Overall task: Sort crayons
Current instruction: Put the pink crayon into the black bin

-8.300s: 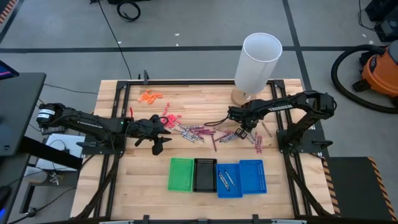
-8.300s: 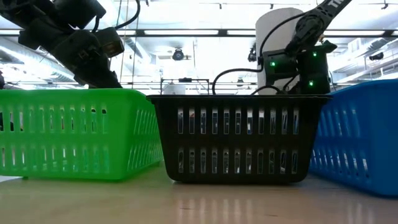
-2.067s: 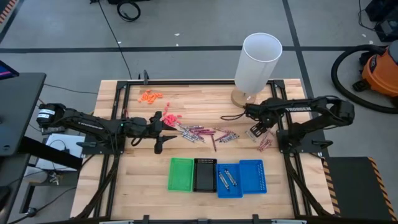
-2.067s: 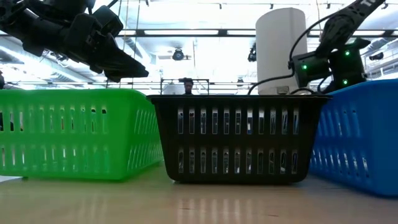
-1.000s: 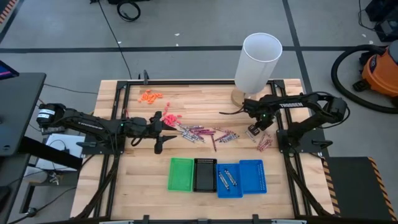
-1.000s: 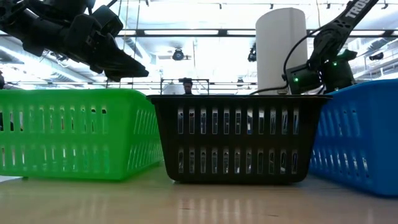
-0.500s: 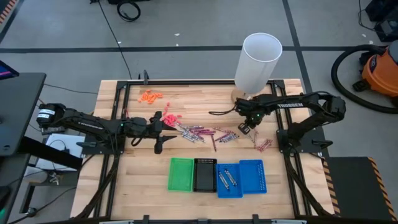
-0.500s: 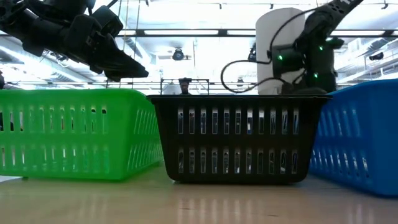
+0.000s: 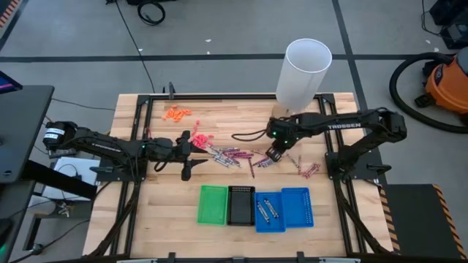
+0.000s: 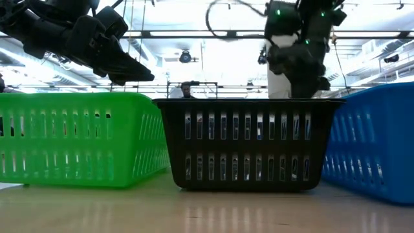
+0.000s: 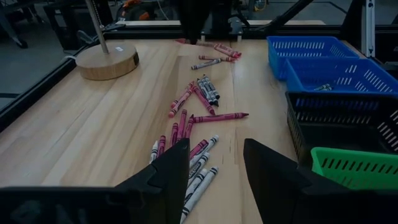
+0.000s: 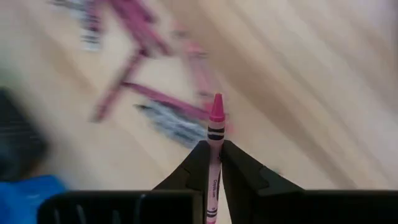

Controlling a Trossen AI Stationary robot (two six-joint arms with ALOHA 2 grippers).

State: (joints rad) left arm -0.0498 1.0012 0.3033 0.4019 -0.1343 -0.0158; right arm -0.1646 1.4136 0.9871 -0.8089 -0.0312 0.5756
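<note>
Pinkish-red, maroon and grey crayons (image 9: 234,155) lie loose across the middle of the table, also seen in the left wrist view as crayons (image 11: 196,102); a smaller heap (image 9: 311,169) lies toward the right. My right gripper (image 9: 272,155) hangs over the middle spread, shut on one pinkish-red crayon (image 12: 216,124). My left gripper (image 11: 215,152) stands open at the left end of the spread, above the table, nothing between its fingers. Grey crayons lie in one blue tray (image 9: 268,212). My right gripper pinches the pinkish-red crayon's wrapped body (image 12: 214,148) between its two fingers (image 12: 200,155). The crayon lies along the fingers, its pointed tip (image 12: 217,107) sticking out past their ends. The fingers point steeply down, and the crayon is lifted clear of the table.
Green (image 9: 213,204), black (image 9: 240,205) and two blue trays (image 9: 297,207) stand in a row near the front edge. A tall white cylinder (image 9: 303,73) on a wooden base stands at the back right. Orange bits (image 9: 176,112) and coral-pink bits (image 9: 197,137) lie at the back left.
My right gripper has gone up and toward the table's left edge, from the small heap on the right to above the middle spread, turning as it went. The pinkish-red crayon has gone with it, clear of the table.
</note>
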